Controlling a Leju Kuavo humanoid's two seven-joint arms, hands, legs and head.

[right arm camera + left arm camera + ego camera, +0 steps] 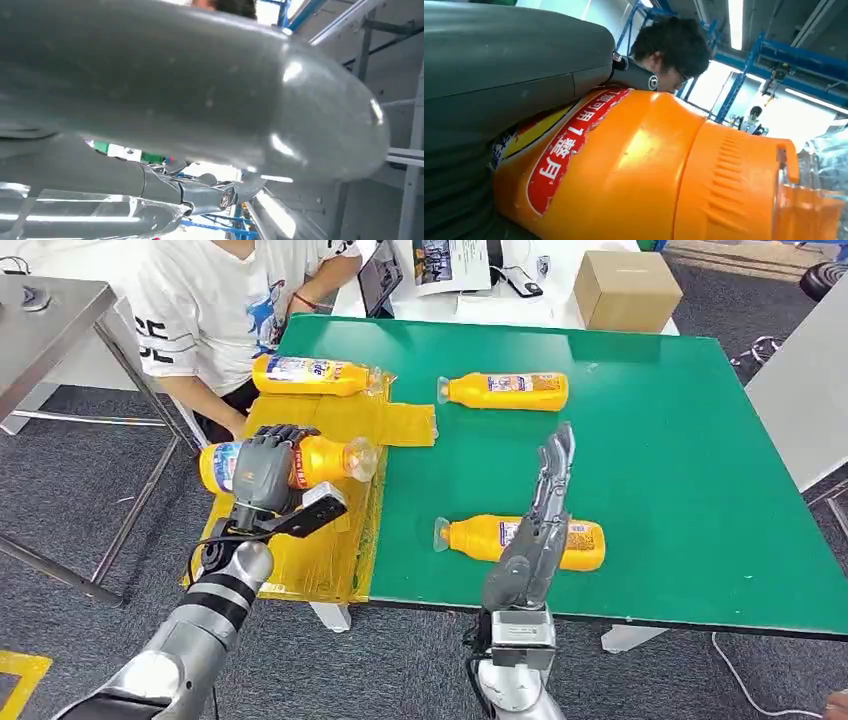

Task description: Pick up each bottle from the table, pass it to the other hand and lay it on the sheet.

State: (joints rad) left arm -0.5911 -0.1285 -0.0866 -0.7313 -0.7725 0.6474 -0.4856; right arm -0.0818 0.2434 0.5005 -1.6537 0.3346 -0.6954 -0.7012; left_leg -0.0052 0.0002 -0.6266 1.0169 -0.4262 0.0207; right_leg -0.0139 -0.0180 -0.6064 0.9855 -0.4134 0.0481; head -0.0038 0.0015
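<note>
Because the bottle in the left hand (268, 468) is round and smooth, it could roll off the sheet if the hand lets it go too fast. The left hand is wrapped around this held bottle (318, 461), with dark fingers (285, 432) curled over its top, at the left middle of the head view. The bottle hangs well above the yellow sheet (310, 550), and does not touch it yet. Its clear cap (361, 457) points to the right, toward the green table (690, 470).

The sheet looks thin and crinkly, like plastic film, and it hangs over the table's left edge. A heavy bottle near that edge could drag it or tip off. Another bottle on the sheet (312, 375) lies at the upper left, close by, so a rolling bottle could bump it.

The right hand (545, 510) stands low in the middle of the head view, fingers straight and apart, holding nothing. It sits in front of the near bottle (585, 543), and a careless swing could knock it. The far bottle (505, 390) lies well apart, higher up.

All the bottles are shiny orange plastic with paper labels. In the left wrist view the held bottle has small ridges near the neck. A person (220, 300) sits at the upper left.
</note>
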